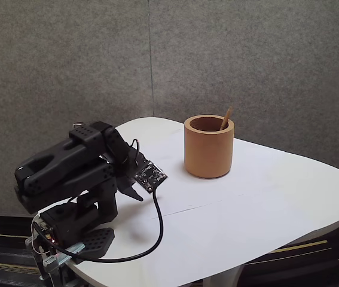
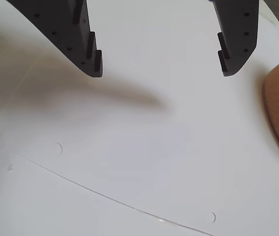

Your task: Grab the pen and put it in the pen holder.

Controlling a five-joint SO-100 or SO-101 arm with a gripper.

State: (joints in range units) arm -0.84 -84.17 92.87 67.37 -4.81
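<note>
Spread wide with nothing between its jaws, the gripper [image 2: 161, 73] hangs over the bare white table [image 2: 144, 157], while the pen [image 1: 225, 119] stands tilted inside the pen holder [image 1: 208, 149] farther back, its tip leaning on the rim.
</note>
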